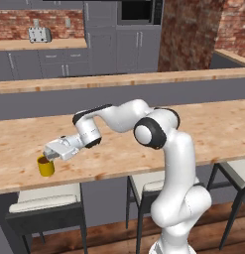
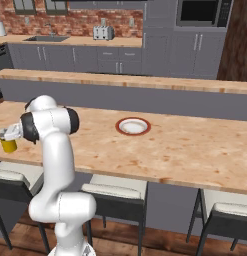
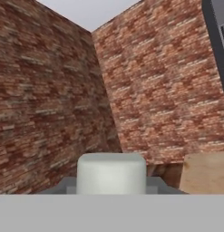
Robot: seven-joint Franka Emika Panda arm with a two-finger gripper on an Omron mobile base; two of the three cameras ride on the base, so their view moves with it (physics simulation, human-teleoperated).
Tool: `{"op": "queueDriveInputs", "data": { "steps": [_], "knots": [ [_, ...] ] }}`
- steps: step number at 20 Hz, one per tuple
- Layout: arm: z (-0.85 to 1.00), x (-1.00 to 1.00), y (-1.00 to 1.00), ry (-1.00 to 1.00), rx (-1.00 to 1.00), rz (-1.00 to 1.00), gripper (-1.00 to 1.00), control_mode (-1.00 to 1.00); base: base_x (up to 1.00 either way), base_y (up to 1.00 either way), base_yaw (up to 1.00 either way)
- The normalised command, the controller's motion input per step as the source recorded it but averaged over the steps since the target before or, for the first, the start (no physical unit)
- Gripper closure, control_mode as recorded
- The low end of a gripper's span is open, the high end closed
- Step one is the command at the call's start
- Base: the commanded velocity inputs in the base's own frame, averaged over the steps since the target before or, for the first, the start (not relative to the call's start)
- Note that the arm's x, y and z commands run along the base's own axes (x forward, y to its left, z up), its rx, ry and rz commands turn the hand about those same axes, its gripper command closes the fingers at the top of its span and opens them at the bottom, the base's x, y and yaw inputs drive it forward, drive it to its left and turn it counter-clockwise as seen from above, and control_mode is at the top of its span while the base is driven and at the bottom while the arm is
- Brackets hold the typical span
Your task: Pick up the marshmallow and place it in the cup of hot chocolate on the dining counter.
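A white plate with a red rim (image 2: 133, 126) lies flat on the long wooden top. Pale-seated stools (image 2: 115, 186) stand along its near edge. Beyond runs a narrower wooden ledge (image 2: 145, 81) on a grey wall. A silver toaster (image 2: 102, 33) sits on the far kitchen worktop, against red brick, beside grey cabinets (image 2: 190, 47).

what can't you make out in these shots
- Fingertips of the pincer: in the left base view, too small to tell apart above the small yellow cylindrical cup.
- Cup contents: right base view, the white arm covers part of the cup.
- Whitish-grey marshmallow block: hand view, its lower part is cut off at the bottom.
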Motion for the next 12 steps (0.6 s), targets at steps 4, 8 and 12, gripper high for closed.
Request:
{"op": "queueDriveInputs", "data": {
  "steps": [4, 8, 12],
  "knots": [
    [-0.17, 0.16, 0.05, 0.0, 0.0, 0.0, 1.0, -1.0, 0.0, 0.0, 0.0],
    [-0.24, 0.14, 0.06, 0.0, 0.0, 0.0, 1.0, -1.0, 0.0, 0.0, 0.0],
    [-0.24, 0.16, 0.16, 0.0, -0.01, 0.0, 1.0, -1.0, 0.0, 0.0, 0.0]
  ]
}}
